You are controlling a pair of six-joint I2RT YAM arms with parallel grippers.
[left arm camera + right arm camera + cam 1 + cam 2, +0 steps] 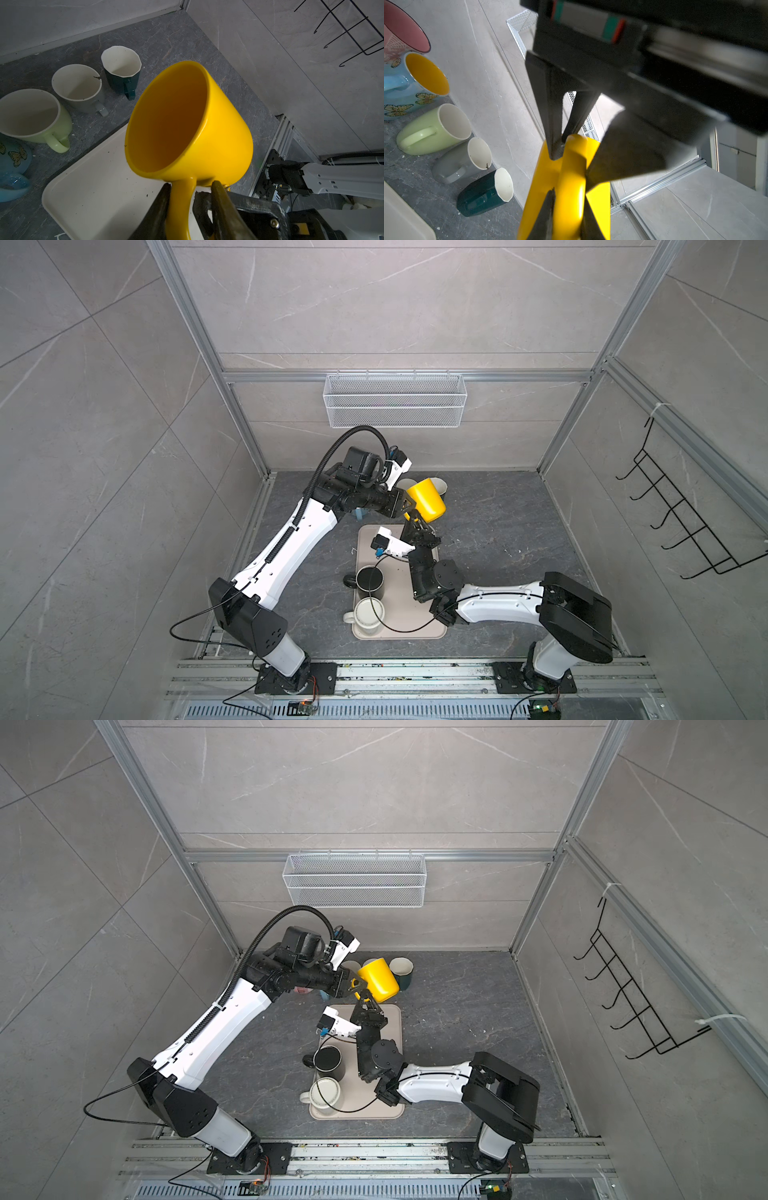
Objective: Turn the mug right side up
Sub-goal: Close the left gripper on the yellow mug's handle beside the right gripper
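Observation:
The yellow mug (428,497) (380,977) hangs tilted in the air over the far edge of the beige tray (415,614). Both grippers meet at its handle. My left gripper (409,509) (191,186) comes in from the left and is part open around the handle close to the mug's body, one finger on each side. In the left wrist view the mug's open mouth (166,120) faces the camera. My right gripper (416,519) (570,195) reaches up from the tray side and is shut on the same handle (571,182), below the left gripper's fingers (555,149).
A black mug (370,578) and a white mug (368,612) stand on the tray. A row of mugs lines the back wall: dark green (122,70), grey (79,87), light green (31,116), blue (12,162), pink (400,31). A wire basket (395,400) and a hook rack (681,510) hang on the walls.

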